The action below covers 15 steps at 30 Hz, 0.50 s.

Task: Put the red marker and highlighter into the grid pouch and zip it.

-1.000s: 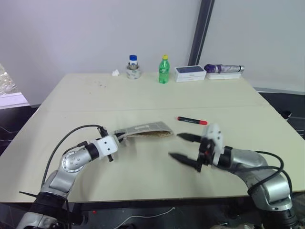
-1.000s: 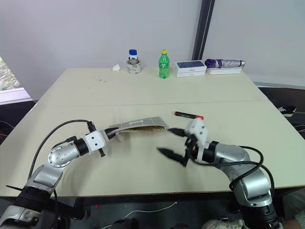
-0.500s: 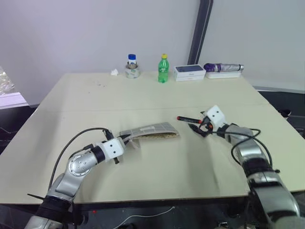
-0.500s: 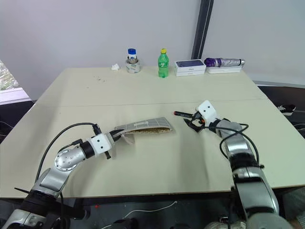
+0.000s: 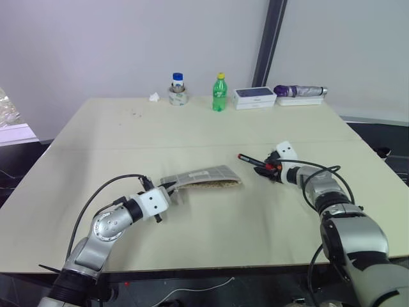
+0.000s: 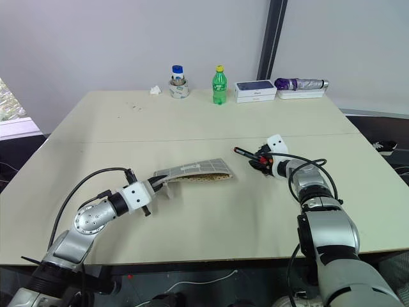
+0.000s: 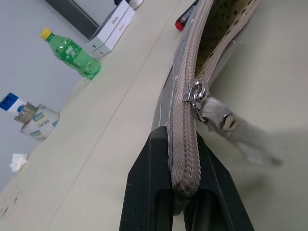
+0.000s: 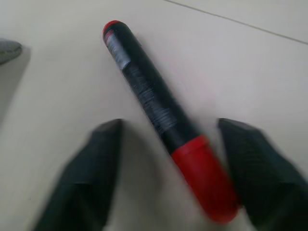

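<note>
Right end effector [image 8: 166,144] straddles the red marker [image 8: 159,115], ungripped — left [image 7: 173,192] pinches grid pouch [image 7: 185,139].

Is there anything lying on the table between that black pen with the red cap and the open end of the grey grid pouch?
Nothing visible: bare tabletop separates the black red-capped marker from the open mouth of the grey grid-patterned fabric pouch. The left gripper pinches the pouch's other end; the right gripper has its fingers astride the marker.

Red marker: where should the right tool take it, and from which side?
Grip the red marker across its black barrel, just above the red cap. It lies flat on the table, so come down from above, as the right tool straddles it now, fingers either side.
</note>
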Each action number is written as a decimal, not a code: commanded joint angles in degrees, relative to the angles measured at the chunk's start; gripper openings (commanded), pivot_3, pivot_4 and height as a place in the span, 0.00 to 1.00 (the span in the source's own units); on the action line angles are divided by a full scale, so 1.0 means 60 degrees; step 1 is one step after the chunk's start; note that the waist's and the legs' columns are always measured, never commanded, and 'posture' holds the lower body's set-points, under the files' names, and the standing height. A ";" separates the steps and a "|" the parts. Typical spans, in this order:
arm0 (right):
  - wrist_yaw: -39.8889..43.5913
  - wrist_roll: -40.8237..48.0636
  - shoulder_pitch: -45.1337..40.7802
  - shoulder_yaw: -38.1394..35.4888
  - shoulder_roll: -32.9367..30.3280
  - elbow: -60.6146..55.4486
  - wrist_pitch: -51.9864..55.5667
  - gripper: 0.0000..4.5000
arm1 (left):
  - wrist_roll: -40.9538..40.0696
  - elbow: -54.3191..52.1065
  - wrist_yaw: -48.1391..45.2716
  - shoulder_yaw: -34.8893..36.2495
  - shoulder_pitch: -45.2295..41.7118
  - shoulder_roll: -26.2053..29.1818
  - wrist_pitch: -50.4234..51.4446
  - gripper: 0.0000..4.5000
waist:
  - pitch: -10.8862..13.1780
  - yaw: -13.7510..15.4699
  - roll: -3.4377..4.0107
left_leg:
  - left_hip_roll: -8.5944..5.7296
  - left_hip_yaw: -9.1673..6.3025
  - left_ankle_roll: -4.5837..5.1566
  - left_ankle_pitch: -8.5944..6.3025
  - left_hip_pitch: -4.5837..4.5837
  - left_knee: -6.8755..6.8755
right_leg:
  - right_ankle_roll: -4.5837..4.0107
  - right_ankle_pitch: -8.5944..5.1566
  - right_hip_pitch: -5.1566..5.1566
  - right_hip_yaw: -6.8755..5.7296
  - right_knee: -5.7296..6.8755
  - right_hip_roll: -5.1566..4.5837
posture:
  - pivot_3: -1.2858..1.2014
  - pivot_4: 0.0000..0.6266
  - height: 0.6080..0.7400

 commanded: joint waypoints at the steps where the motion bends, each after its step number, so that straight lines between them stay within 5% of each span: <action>1: 0.0472 -0.0122 -0.0035 0.0067 -0.0069 -0.0044 -0.0023 0.22 | 0.0064 -0.0366 0.0201 0.0095 -0.0149 -0.0047 -0.0018 0.00 | 0.0000 -0.0005 0.0000 | 0.0000 0.0000 0.0000 0.0000 0.0000 0.0000 | 0.0000 0.0000 0.0000 0.0000 0.0000 0.0000 | 0.52 0.24 1.00; 3: 0.0621 -0.0165 0.0027 0.0116 -0.0143 -0.0186 -0.0103 0.08 | 0.0089 -0.0375 0.0247 0.0108 -0.0154 -0.0056 -0.0019 0.00 | 0.0000 -0.0012 0.0000 | 0.0000 0.0000 0.0000 0.0000 0.0000 0.0000 | 0.0000 0.0000 -0.0001 0.0000 0.0000 0.0000 | 0.52 0.24 1.00; 8: 0.2656 0.0994 0.1176 -0.0488 -0.0416 -0.2450 -0.0618 0.08 | -0.0047 -0.0409 0.0325 0.0169 -0.0126 -0.0199 0.0156 0.00 | 0.0000 0.0046 0.0000 | 0.0000 0.0000 0.0002 -0.0001 -0.0006 -0.0001 | 0.0000 0.0000 -0.0002 -0.0001 -0.0003 -0.0001 | 0.52 0.24 1.00; 15: 0.2549 0.4069 0.6007 -0.0611 0.0114 -1.2250 0.3018 0.08 | 0.0122 -0.0339 0.0418 -0.0028 -0.0045 -0.0428 0.0168 0.00 | 0.0001 0.0047 0.0002 | 0.0033 -0.0008 0.0004 -0.0003 -0.0027 0.0007 | 0.0001 0.0000 -0.0008 -0.0012 -0.0005 0.0003 | 0.52 0.24 1.00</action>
